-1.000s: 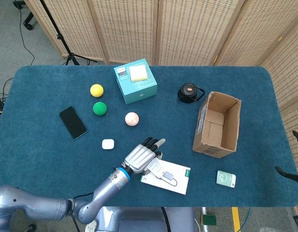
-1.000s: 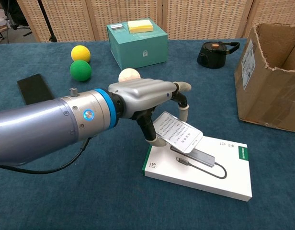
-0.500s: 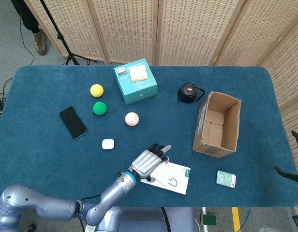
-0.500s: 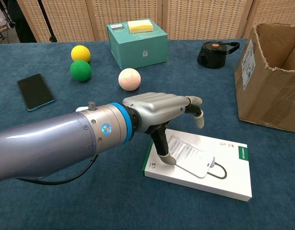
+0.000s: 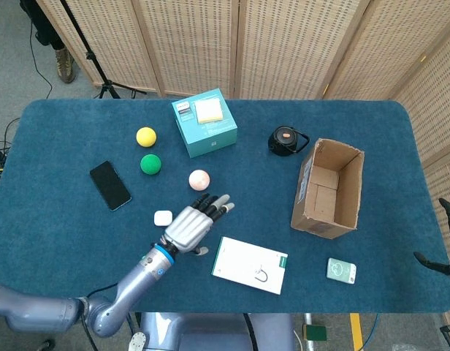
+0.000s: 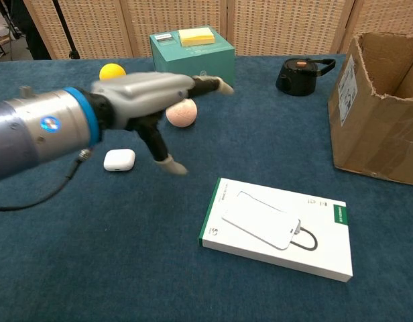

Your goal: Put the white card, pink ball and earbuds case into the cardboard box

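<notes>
Two hands showing, the left hand (image 5: 188,225) hovering w/ fingers spread and holding nothing, betw. the small white rounded earbuds case (image 5: 163,217) and the flat white rectangular product box (image 5: 250,265); right hand is showing at the right edge of the head view. Round pink ball (image 5: 199,179) is sitting just beyond the fingertips; open brown cardboard box (image 5: 329,189) is lying well apart to the right. White card (image 6: 260,223) is lying flat on top of the product box, chest view.

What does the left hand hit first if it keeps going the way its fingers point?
Probably the pink ball. In the head view the left hand points up and slightly right, the ball just past its fingertips. The hand looks raised above the table, so it might pass over.
</notes>
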Controlling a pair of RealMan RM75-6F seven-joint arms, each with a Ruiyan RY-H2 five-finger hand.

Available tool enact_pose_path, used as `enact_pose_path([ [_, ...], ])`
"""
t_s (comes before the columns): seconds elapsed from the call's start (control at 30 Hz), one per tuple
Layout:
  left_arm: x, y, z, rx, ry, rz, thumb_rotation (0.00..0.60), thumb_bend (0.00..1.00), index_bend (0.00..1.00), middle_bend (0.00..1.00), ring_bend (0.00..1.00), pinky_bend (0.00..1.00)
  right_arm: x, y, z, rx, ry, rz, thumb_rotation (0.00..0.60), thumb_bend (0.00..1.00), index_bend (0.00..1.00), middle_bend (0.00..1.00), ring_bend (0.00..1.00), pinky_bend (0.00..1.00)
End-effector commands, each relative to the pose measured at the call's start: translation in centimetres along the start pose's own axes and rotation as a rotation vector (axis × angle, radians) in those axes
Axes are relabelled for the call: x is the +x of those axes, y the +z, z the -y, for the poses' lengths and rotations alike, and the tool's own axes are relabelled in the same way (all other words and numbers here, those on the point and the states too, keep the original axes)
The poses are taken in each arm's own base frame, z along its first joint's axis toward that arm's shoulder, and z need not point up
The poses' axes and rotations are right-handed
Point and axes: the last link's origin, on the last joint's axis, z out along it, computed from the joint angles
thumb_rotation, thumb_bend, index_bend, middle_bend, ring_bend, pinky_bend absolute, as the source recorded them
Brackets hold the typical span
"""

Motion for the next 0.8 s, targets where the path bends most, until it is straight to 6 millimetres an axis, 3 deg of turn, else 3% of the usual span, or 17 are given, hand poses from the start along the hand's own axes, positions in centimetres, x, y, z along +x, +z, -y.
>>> enact_pose_path([
  [0.03,2.2,-4.3,6.0,0.112,0.061,-0.113,0.6,0.0,0.0,0.0,0.0,0.0,-0.3,-0.1,0.2,0.005,-0.008,0.005,0.6,0.0,0.0,0.0,0.0,0.0],
  [0.17,3.8,-8.9,11.3,0.23,0.008,-0.21,0.6,0.0,0.0,0.0,0.0,0.0,-0.3,-0.4,0.9,0.038,-0.015,-0.013,0.6,0.0,0.0,0.0,0.0,0.0],
  [0.4,6.1,-16.6,17.0,0.466,-0.055,-0.288,0.6,0.0,0.0,0.0,0.0,0.0,0.6,-1.4,3.1,0.171,0.054,-0.103,0.6,0.0,0.0,0.0,0.0,0.0],
  [0.57,7.4,-21.0,18.6,0.555,-0.093,-0.339,0.6,0.0,0.0,0.0,0.0,0.0,0.3,-1.2,6.5,0.355,-0.03,-0.067,0.6,0.0,0.0,0.0,0.0,0.0],
  [0.8,7.7,-24.2,19.4,0.548,-0.133,-0.402,0.6,0.0,0.0,0.0,0.0,0.0,-1.5,-0.1,14.8,0.674,-0.018,0.172,0.6,0.0,0.04,0.0,0.0,0.0],
])
